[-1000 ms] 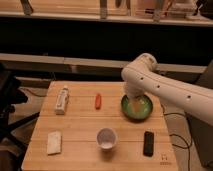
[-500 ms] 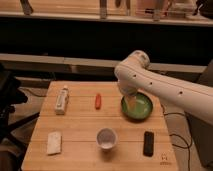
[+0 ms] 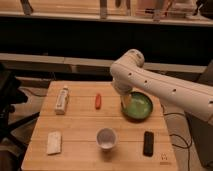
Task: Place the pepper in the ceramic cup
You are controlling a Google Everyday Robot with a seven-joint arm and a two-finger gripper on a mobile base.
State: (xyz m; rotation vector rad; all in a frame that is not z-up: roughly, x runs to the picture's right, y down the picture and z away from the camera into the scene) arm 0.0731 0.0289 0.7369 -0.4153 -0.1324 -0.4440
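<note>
1. Light slatted wooden table (image 3: 80,125): occupies the lower centre of the frame. Nothing on it has shifted over the last second.
2. White robot arm (image 3: 165,90): enters from the right edge. Its elbow has swung steadily leftward, from above the bowl towards frame centre.
3. Wide green bowl (image 3: 142,107): right of centre, unmoved, not part of the task.
4. Gripper (image 3: 126,103): hangs below the elbow at the bowl's left rim, having come off the bowl's middle. Whether it is apart or together cannot be told. It carries nothing that can be seen.
5. Small round white ceramic cup (image 3: 106,138): lower centre, upright, interior showing pale and empty.
6. Slender red-orange pepper (image 3: 98,100): lies flat on the table at centre, left of the gripper and apart from it, well above the cup.
7. Finding: the leftward travel reads as an approach to the pepper. Pickup is not yet made, and transfer to the cup remains outstanding.
</note>
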